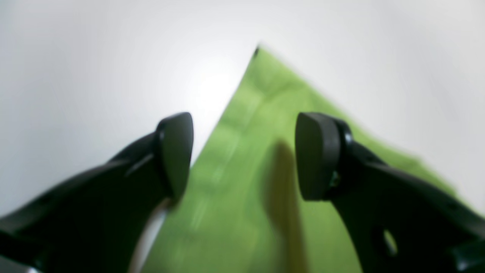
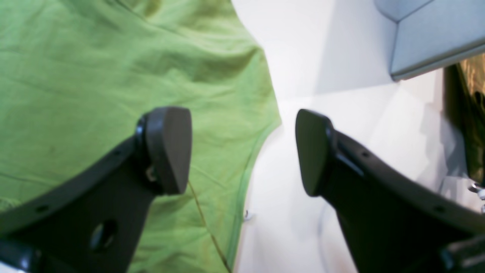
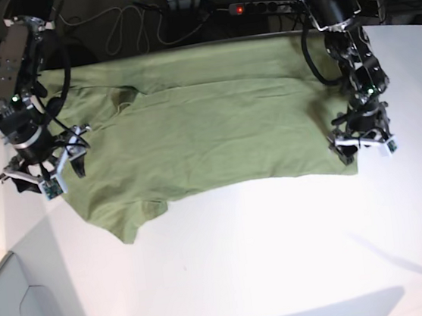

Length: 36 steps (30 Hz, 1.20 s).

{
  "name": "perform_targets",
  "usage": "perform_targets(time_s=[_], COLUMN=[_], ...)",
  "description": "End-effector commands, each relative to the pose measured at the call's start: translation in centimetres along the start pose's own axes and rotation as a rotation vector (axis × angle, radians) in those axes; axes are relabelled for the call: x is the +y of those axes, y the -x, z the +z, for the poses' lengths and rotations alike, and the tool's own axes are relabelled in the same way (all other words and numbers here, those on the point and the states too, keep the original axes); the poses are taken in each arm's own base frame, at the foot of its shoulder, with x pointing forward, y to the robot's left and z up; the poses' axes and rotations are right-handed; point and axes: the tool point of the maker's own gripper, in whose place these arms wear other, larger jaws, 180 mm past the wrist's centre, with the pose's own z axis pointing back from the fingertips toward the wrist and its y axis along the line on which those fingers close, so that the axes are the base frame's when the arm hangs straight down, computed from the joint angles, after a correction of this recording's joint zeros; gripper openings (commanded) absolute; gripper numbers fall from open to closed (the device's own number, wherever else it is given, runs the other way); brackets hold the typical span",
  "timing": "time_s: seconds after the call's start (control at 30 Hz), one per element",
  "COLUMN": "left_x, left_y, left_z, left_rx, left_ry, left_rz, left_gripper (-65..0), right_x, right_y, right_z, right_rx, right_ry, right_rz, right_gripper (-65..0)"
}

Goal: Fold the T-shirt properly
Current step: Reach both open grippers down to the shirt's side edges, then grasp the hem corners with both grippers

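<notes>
T-shirt (image 3: pixel 208 131) lies flat at the table's (image 3: pixel 283 256) far edge, its far side already folded in. Left gripper (image 1: pixel 244 155) hovers over a corner, probably the hem; right gripper (image 2: pixel 242 151) at the sleeve edge. Both sets of fingers spread, empty.

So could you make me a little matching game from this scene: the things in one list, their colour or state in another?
Things:
1. T-shirt
2. Table
3. Left gripper
4. Right gripper

Descriptions:
a. white
b. open, at the shirt's corner
c. green, partly folded
d. open, over a sleeve's edge

Pairs: 1-c, 2-a, 3-b, 4-d
</notes>
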Motion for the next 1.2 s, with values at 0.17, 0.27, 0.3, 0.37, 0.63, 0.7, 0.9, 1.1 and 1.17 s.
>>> perform_targets(time_s=[0.17,0.27,0.3,0.37,0.63,0.7,0.9,1.1,1.17], left_x=[-1.5,-1.4,-1.3,-0.7,-2.0,-1.7,-1.7,-1.7,-1.7], left_y=[-5.0,-4.7,-4.4,-4.1,-3.0,-3.1,-3.1,-3.1,-3.1], left_z=[-0.7,-1.9,-2.4,-3.0,-4.1,-4.1,-4.1,-4.1,-4.1], left_rx=[-0.108,-0.082,-0.069,-0.047,-0.051,-0.051,-0.051,-0.05,-0.05], left_ry=[0.034,0.027,0.024,0.011,0.037,0.034,0.034,0.032,0.032], left_rz=[-0.009,0.014,0.022,0.027,-0.022,-0.03,-0.03,-0.03,-0.03], left_gripper=[-24.4,-24.4,-24.4,-24.4,-24.4,-24.7,-28.5,-53.4,-56.3], right_x=[-0.5,-0.5,-0.5,-0.5,-0.6,-0.7,-0.9,-1.1,-1.0], right_y=[-1.1,-1.1,-1.1,-1.1,-1.3,-1.5,-2.1,-2.4,-2.3], right_z=[0.3,0.3,0.3,0.3,0.3,0.3,0.2,0.2,0.1], right_rx=[-0.04,-0.041,-0.041,-0.041,-0.047,-0.051,-0.065,-0.073,-0.069], right_ry=[0.009,0.009,0.009,0.009,0.011,0.013,0.02,0.023,0.019], right_rz=[0.019,0.019,0.019,0.019,0.019,0.019,0.02,0.021,0.019], right_gripper=[-23.5,-23.5,-23.5,-23.5,-23.5,-23.5,-23.6,-23.6,-23.6])
